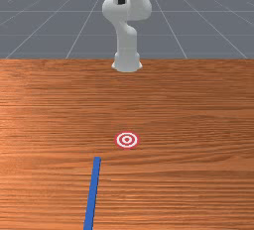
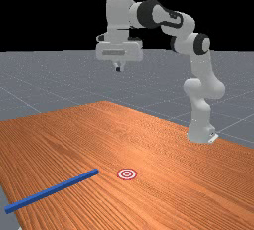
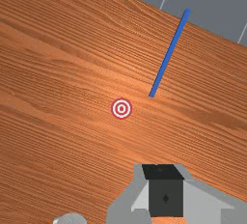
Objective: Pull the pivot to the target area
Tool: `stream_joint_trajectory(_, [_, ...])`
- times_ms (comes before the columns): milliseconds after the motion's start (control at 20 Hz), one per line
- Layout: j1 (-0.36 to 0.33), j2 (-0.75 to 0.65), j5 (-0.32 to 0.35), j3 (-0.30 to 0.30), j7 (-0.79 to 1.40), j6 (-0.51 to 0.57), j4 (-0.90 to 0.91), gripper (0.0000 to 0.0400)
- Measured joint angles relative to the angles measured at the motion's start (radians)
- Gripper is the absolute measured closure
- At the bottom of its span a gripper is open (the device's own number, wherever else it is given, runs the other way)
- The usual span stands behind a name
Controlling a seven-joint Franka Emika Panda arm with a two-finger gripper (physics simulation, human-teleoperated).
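Hand: the white hand (image 2: 118, 69) hangs high over the worktop (image 1: 193, 100), its dark fingertips together, nothing between them. Lowering it straight down would probably set it on the wrong side of the bar, where contact would push instead of pull.

Red-and-white target: a round target (image 1: 127, 140) lies flat, between the bar and the arm's base (image 1: 127, 61). It sits to the bar's right in the front view, so a pull straight toward the base could carry the bar past one side of it.

Blue bar: a long, slender bar (image 2: 52, 190), taken to be the pivot, lies well apart from the hand. Touched off its middle line, it would likely swing round rather than follow. Fingers coming down on top could pin it or slip off its narrow back.

Bar's near end: this end (image 3: 152, 94) is near the target but not touching it; hooking here from the side risks turning the bar.

Bar's far end: this end (image 3: 187, 11) juts past the worktop's edge. An outward nudge or downward press there could tip the bar off.
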Motion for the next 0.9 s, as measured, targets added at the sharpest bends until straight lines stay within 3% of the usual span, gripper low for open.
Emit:
stream_joint_trajectory(150, [0.004,-0.076,-0.004,-0.005,0.118,0.036,-0.119,0.0400])
stream_joint_trajectory(200, [-0.011,-0.106,-0.032,0.018,-0.118,0.044,-0.159,0.0400])
stream_joint_trajectory(250, [-0.045,-0.123,0.036,0.041,-0.387,0.075,-0.196,0.0400])
stream_joint_trajectory(400, [-0.141,-0.103,0.433,0.073,-0.551,0.053,-0.327,0.0400])
stream_joint_trajectory(450, [-0.082,-0.140,0.198,0.045,-0.476,0.219,-0.382,0.0400])
stream_joint_trajectory(500, [-0.078,-0.141,0.171,0.044,-0.468,0.267,-0.423,0.0400])
stream_joint_trajectory(550, [-0.049,-0.149,0.056,0.032,-0.323,0.326,-0.464,0.0400])
stream_joint_trajectory(600, [-0.033,-0.146,-0.050,0.031,-0.336,0.365,-0.498,0.0400])
stream_joint_trajectory(650, [-0.023,-0.138,-0.095,0.028,-0.308,0.392,-0.526,0.0400])
stream_joint_trajectory(700, [-0.027,-0.131,-0.066,0.028,-0.322,0.445,-0.562,0.0400])
stream_joint_trajectory(750, [-0.039,-0.119,0.038,0.030,-0.298,0.498,-0.597,0.0400])
stream_joint_trajectory(800, [-0.050,-0.011,0.031,0.038,-0.380,0.323,-0.452,0.0400])
stream_joint_trajectory(850, [-0.033,-0.085,0.048,0.023,-0.232,0.559,-0.638,0.0400])
stream_joint_trajectory(900, [-0.033,-0.065,0.053,0.024,-0.247,0.607,-0.661,0.0400])
